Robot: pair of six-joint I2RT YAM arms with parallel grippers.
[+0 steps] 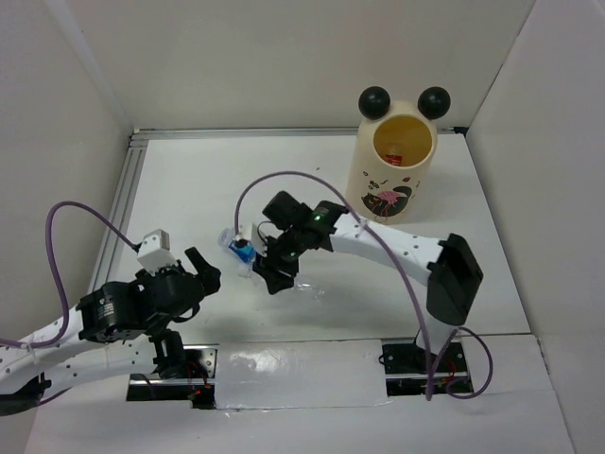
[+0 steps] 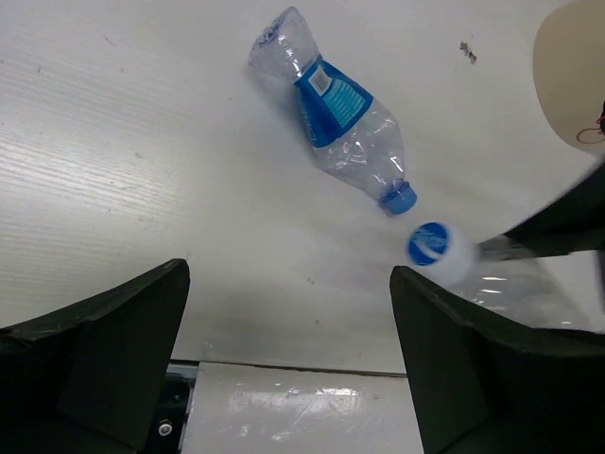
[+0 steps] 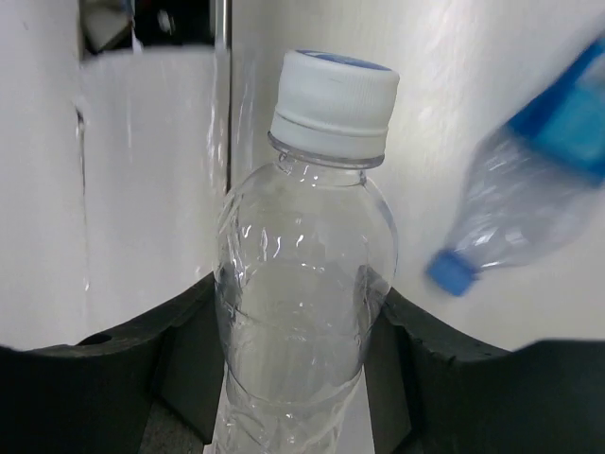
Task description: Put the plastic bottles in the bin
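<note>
My right gripper [image 1: 276, 271] is shut on a clear bottle with a white cap [image 3: 307, 284], gripping its body below the shoulder, well above the table. This bottle's cap [image 2: 432, 246] also shows in the left wrist view. A second clear bottle with a blue label and blue cap [image 2: 336, 118] lies on its side on the table, just beside my right gripper [image 1: 236, 248]. My left gripper [image 1: 203, 274] is open and empty, short of both bottles. The cream bin with black ball ears [image 1: 389, 194] stands at the back right, with something red inside.
White walls enclose the table on the left, back and right. A metal rail [image 1: 123, 203] runs along the left edge. A purple cable [image 1: 284, 180] loops above my right arm. The bin's side [image 2: 572, 76] shows at the top right of the left wrist view.
</note>
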